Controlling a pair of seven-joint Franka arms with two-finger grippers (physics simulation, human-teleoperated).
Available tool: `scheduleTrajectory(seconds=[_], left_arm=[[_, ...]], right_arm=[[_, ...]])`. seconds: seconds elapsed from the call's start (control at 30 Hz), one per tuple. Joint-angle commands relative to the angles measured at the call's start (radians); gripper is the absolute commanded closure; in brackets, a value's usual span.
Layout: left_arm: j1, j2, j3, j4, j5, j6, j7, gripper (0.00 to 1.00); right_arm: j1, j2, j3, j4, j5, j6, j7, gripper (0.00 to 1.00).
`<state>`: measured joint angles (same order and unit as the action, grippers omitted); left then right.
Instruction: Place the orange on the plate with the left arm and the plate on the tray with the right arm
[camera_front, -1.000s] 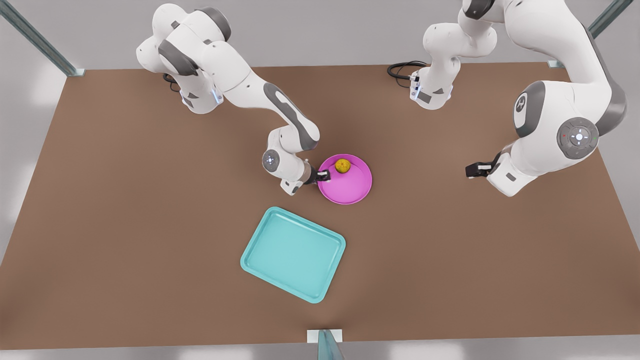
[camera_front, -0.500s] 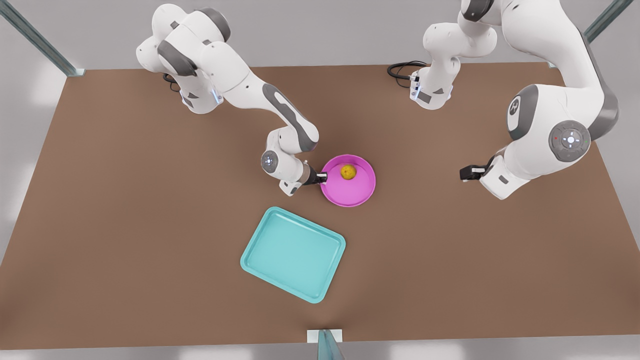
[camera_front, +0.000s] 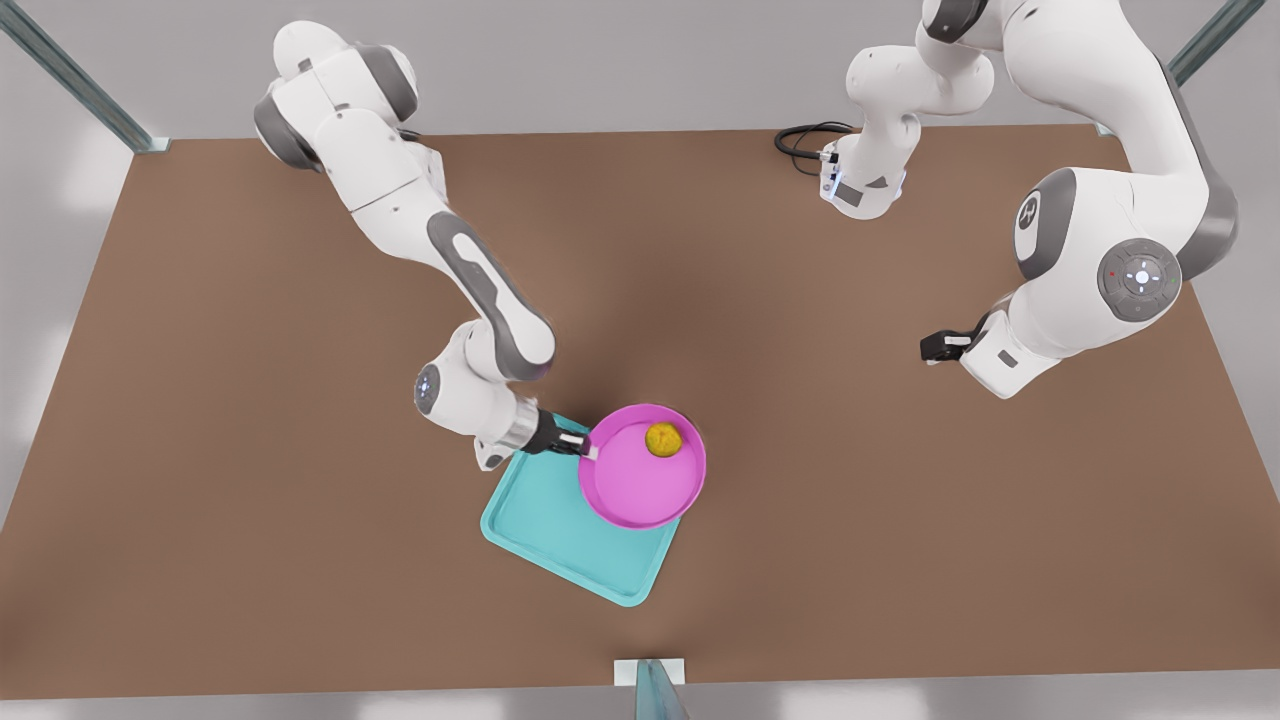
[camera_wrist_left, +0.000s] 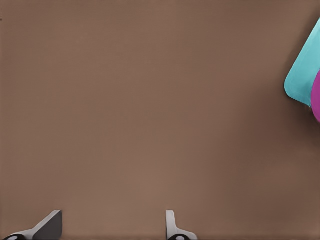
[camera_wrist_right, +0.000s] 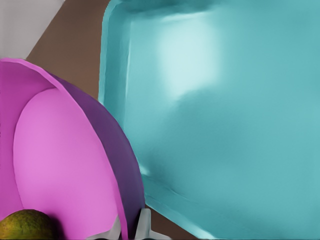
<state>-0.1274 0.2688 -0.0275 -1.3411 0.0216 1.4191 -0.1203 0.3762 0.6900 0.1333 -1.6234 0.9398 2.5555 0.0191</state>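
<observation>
The pink plate (camera_front: 636, 484) hangs above the far right part of the teal tray (camera_front: 556, 532), partly overhanging its edge. My right gripper (camera_front: 588, 448) is shut on the plate's rim at the front view's left side. The orange (camera_front: 664, 438) lies inside the plate near its far rim. In the right wrist view the plate (camera_wrist_right: 60, 150) sits between my fingers, with the orange (camera_wrist_right: 27, 225) in it and the tray (camera_wrist_right: 225, 125) below. My left gripper (camera_front: 936, 347) waits open at the front view's right, over bare table; its fingers (camera_wrist_left: 48, 227) stand wide apart.
The brown table (camera_front: 250, 450) carries the tray near its front middle. A black cable (camera_front: 805, 138) lies by the far arm base. A metal post (camera_front: 655, 690) stands at the front edge. In the left wrist view the tray (camera_wrist_left: 302, 75) corner and plate (camera_wrist_left: 316, 97) edge show.
My right gripper has carried the plate with the orange from the table's middle toward the front, now over the tray. The orange shifted within the plate. The left arm stayed nearly still.
</observation>
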Motion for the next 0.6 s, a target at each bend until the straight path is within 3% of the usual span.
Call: scheduleTrajectory(seconds=[0.0,0.1,0.27,0.43,0.47,0.57], left_arm=[[0.0,0.0,0.0,0.0,0.001,0.0,0.005,0.0],[0.0,-0.002,0.0,0.0,0.001,0.0,0.005,0.0],[0.0,-0.01,0.0,0.0,0.0,-0.003,0.005,0.0],[0.0,-0.011,0.0,0.0,0.001,-0.005,0.004,0.0],[0.0,-0.011,0.0,0.0,0.001,-0.005,0.004,0.0],[0.0,-0.011,0.0,0.0,0.001,-0.005,0.004,0.0]], right_arm=[[-0.046,0.037,-0.001,0.06,-0.007,-0.11,0.004,0.79],[-0.095,0.062,-0.003,0.077,-0.013,-0.13,-0.036,0.79],[-0.171,0.037,-0.02,0.066,-0.029,-0.334,-0.045,0.79],[-0.155,0.036,-0.018,0.054,-0.029,-0.336,-0.042,0.79],[-0.157,0.04,-0.018,0.056,-0.029,-0.339,-0.05,0.0],[-0.16,0.042,-0.018,0.059,-0.03,-0.339,-0.05,0.0]])
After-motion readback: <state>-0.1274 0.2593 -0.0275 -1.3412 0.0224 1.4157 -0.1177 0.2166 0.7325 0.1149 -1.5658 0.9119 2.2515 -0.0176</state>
